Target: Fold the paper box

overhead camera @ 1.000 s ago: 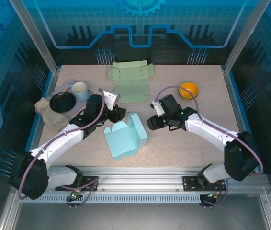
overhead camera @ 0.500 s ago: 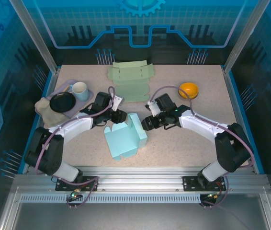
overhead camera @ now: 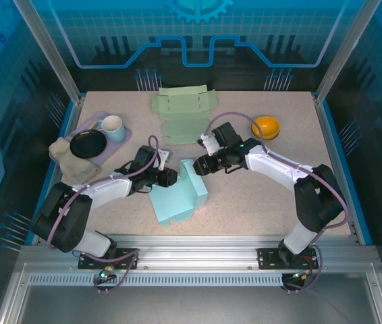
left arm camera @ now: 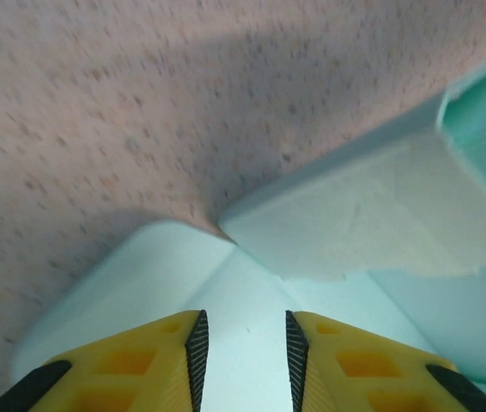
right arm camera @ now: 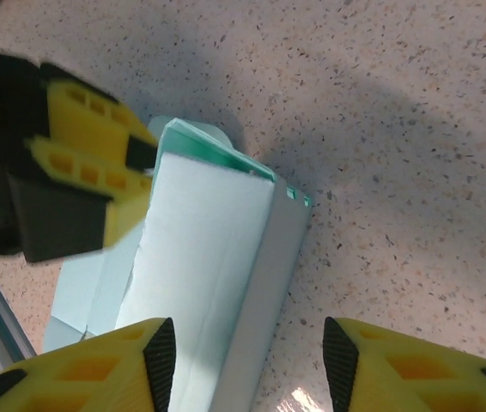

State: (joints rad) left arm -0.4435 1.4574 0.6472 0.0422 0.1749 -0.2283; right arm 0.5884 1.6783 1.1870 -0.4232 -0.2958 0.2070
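From the top external camera, a pale teal paper box [overhead camera: 177, 196] is lying near the front middle of the speckled, stone-look surface [overhead camera: 265, 202]. It is partly formed, with one wall standing upright along its right side and flat panels spreading toward the near edge. The left tool [overhead camera: 171, 177] is reaching in at the box's far-left corner, and the right tool [overhead camera: 196, 167] is pressing close to the upright wall's far end. Flat green cardboard sheets [overhead camera: 184, 111] are lying at the back. A round orange bowl [overhead camera: 266, 126] is sitting to the right, and a white mug [overhead camera: 112, 126] and a black dish [overhead camera: 88, 144] are sitting to the left.

In the left wrist view, the left tool [left arm camera: 245, 319] is holding its ribbed yellow fingers [left arm camera: 161, 356] a narrow gap apart. A smooth panel of the box [left arm camera: 346, 223] with a rounded flap is lying beyond the gap, against the grainy surface [left arm camera: 140, 103].

In the right wrist view, the right tool [right arm camera: 247, 335] is standing widely spread, its yellow fingers flanking the long upright wall of the box [right arm camera: 200, 249]. The wall's matte white face and thin green edge are showing. The left tool [right arm camera: 136, 154] is near the wall's far corner.
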